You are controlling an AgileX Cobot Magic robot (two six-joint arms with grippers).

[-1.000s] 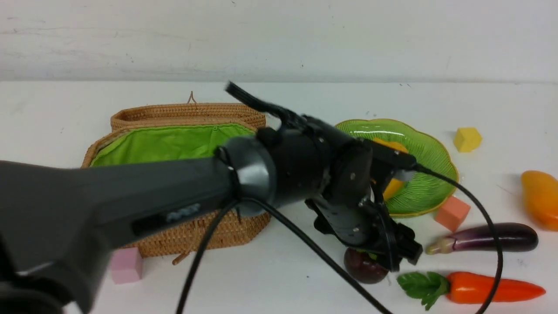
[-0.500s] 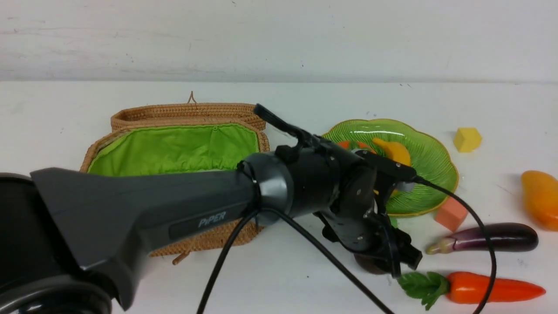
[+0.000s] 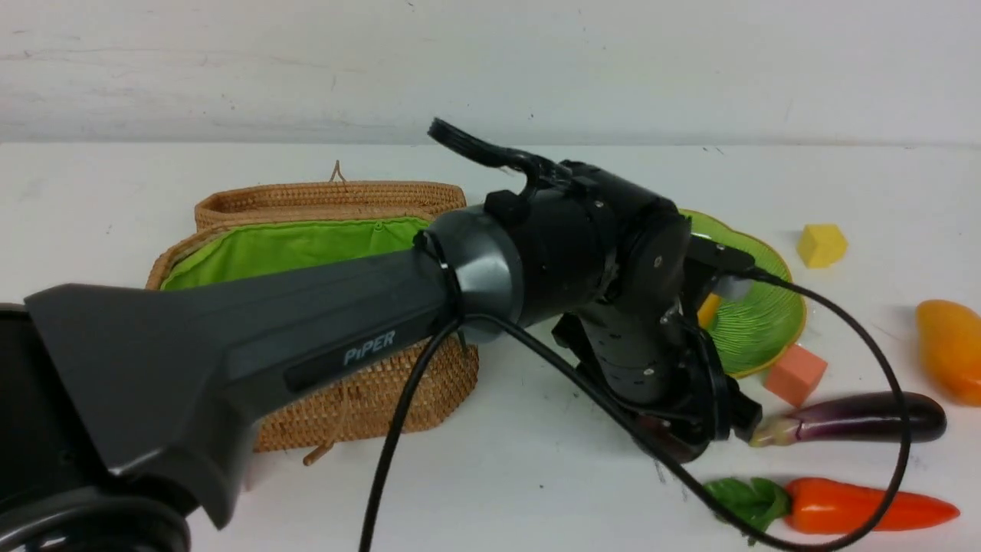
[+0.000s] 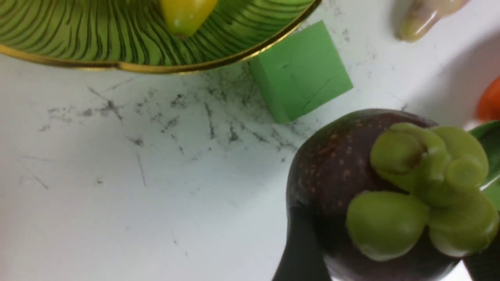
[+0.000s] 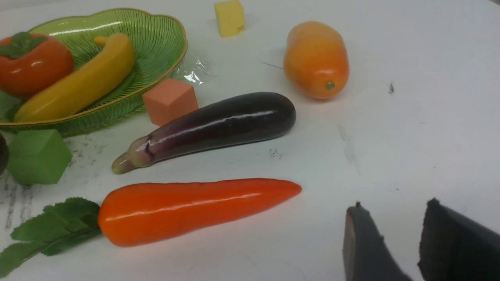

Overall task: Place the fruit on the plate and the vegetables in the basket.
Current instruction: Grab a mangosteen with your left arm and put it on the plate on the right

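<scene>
A dark purple mangosteen [image 4: 332,175] with a green cap sits between the fingers of my left gripper [image 4: 390,257], which is shut on it just above the table. From the front, that gripper [image 3: 690,437] hangs near the green plate [image 3: 755,322], and the arm hides most of the fruit. A banana [image 5: 78,84] and a persimmon [image 5: 33,66] lie on the plate. The mango [image 5: 316,58], eggplant [image 5: 218,125] and carrot [image 5: 195,207] rest on the table. My right gripper [image 5: 394,205] is open and empty beyond the carrot's tip. The wicker basket [image 3: 337,391] stands open at the left.
A green cube [image 4: 300,70] lies by the plate's rim, close to the mangosteen. An orange-pink cube [image 3: 795,374] sits between plate and eggplant. A yellow cube [image 3: 821,244] is at the far right. My left arm crosses in front of the basket.
My left gripper came down over the mangosteen, closed on it and lifted it off the table, and the arm rose. The right arm stayed still.
</scene>
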